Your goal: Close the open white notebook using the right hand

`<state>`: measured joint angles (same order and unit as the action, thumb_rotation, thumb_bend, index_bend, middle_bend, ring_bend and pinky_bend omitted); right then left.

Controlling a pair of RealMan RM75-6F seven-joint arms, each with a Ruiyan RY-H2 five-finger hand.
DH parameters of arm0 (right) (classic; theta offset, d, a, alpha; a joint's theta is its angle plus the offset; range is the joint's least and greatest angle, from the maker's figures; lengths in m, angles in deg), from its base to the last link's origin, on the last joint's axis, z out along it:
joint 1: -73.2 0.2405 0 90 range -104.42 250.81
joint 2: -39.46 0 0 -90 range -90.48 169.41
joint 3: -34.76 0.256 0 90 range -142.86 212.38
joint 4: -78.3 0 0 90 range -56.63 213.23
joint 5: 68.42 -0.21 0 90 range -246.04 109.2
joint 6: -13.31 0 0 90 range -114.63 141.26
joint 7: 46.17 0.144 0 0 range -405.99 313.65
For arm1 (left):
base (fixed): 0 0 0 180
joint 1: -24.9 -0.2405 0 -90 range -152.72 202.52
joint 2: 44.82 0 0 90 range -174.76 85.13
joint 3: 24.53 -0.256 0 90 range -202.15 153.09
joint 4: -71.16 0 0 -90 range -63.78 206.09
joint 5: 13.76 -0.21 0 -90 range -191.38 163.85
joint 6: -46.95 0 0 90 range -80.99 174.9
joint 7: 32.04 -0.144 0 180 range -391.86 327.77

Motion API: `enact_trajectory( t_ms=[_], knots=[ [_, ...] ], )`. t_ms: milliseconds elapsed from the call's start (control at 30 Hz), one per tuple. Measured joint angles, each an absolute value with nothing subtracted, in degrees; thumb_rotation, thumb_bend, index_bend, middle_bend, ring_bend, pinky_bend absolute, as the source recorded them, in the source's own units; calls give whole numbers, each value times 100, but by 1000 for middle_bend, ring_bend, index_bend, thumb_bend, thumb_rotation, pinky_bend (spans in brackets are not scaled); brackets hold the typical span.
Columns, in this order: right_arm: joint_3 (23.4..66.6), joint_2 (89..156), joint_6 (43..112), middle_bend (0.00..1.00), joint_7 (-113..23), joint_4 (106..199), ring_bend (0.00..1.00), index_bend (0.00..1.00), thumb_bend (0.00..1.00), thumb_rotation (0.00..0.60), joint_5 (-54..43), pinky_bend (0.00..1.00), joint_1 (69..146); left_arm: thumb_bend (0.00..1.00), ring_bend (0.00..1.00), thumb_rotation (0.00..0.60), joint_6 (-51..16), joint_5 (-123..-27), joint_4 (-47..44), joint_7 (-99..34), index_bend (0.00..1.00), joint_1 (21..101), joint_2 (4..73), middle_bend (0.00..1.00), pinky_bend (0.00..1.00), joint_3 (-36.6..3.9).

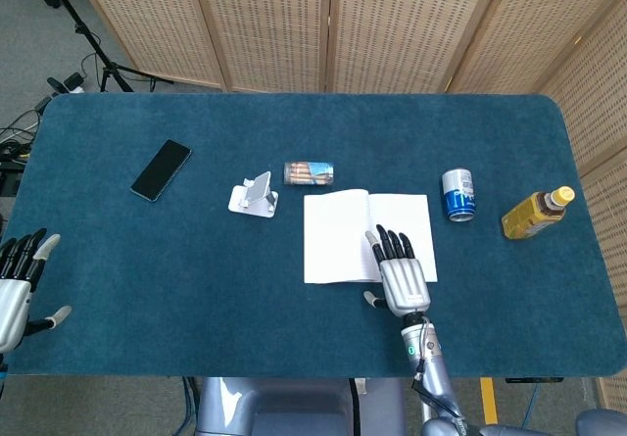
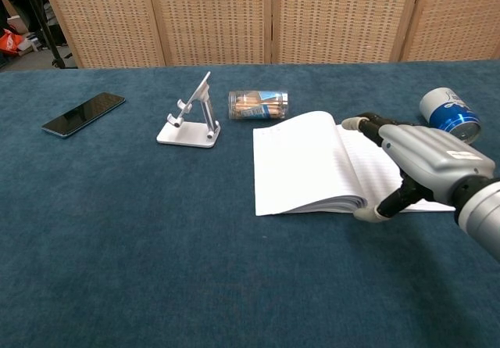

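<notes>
The white notebook (image 1: 338,235) (image 2: 301,163) lies open and flat on the blue table, near the middle. My right hand (image 1: 397,271) (image 2: 418,160) hovers over the notebook's right page near its front edge, fingers spread and stretched forward, thumb at the front edge by the spine. It holds nothing. My left hand (image 1: 20,284) is open at the table's front left corner, far from the notebook; the chest view does not show it.
A silver phone stand (image 1: 254,197) (image 2: 191,121) sits left of the notebook, and a lying clear tube (image 1: 309,172) (image 2: 258,104) just behind it. A black phone (image 1: 162,169) (image 2: 83,114) lies far left. A blue can (image 1: 457,194) (image 2: 447,113) lies and a yellow bottle (image 1: 535,213) stands to the right.
</notes>
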<state>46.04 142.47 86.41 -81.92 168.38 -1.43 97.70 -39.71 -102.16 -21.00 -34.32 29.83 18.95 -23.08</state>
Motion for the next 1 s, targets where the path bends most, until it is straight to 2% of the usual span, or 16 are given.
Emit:
enact_trajectory(
  t_ms=[567,1000],
  knots=[
    [4706,14665,8394,0,-7870,16150,0,0,182,600,-341,38,10005,54,0,600,-3938,-10245,-2106,-3425,0,2990,1891,0,0,-2332],
    [4800,14812,8376,0,-7906,16130,0,0,183,600,-404,37,10156,53,0,600,-3931,-10270,-2111,-3411,0,2997,1890,0,0,-2344]
  ],
)
